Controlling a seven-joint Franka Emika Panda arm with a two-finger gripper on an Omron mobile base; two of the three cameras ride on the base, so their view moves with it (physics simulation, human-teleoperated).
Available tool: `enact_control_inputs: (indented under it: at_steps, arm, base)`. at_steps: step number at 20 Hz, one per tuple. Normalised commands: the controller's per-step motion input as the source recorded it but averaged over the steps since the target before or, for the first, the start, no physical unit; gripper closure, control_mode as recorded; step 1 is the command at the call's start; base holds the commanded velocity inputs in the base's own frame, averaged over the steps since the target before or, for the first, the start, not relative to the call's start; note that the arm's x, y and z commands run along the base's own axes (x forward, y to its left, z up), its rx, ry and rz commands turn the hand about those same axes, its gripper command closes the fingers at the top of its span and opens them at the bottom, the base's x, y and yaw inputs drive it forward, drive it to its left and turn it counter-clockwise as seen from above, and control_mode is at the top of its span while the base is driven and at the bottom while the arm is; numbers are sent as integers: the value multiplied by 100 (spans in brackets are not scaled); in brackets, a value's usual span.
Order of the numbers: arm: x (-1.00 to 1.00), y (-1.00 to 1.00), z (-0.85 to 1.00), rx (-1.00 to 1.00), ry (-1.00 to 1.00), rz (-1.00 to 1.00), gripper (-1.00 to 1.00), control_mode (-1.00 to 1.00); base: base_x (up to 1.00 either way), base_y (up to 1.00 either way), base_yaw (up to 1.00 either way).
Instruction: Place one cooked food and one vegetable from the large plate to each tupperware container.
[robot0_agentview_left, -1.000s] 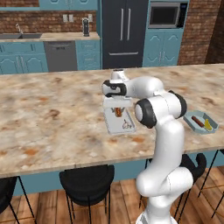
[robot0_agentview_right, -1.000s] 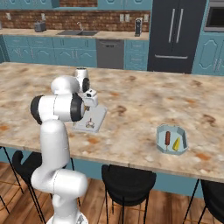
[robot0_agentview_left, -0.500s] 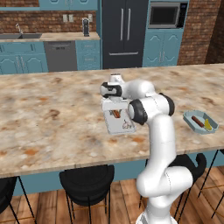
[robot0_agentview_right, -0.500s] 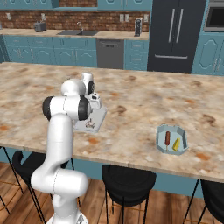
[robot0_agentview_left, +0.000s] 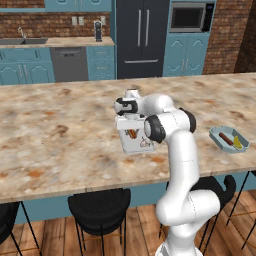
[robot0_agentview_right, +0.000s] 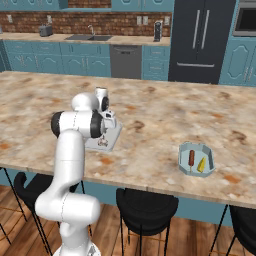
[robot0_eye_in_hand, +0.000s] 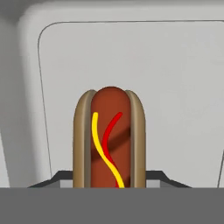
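Now the hand (robot0_agentview_left: 131, 121) hangs over the rectangular pale tray (robot0_agentview_left: 136, 145), orange-brown bunned hot dog (robot0_eye_in_hand: 109, 138) beneath; grip unclear. Next, probably stay low over it.

The left base view is looking forward and down from behind the arm, which is rising at the lower right, over the table (robot0_agentview_left: 60, 145) toward the kitchen's back wall. The right base view is looking the same way from the other side, with the arm at the lower left. Both are sharing the rectangular tray (robot0_agentview_left: 135, 142), the octagonal tray (robot0_agentview_right: 196, 159) and the stools. The hand view is sitting very close above the hot dog (robot0_eye_in_hand: 109, 138), filling its frame with the tray floor.
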Motion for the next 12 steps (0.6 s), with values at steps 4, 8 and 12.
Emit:
enact_control_inputs:
  at_steps: [4,8,12]
  arm:
    - [0,0,-5,0,-2,0,100,-100]
    - [-1,0,0,0,0,0,-100,-100]
    - [-13,-2,17,0,-4,-3,-100,-100]
  base:
    - [0,0,0]
    - [0,0,0]
    - [0,0,0]
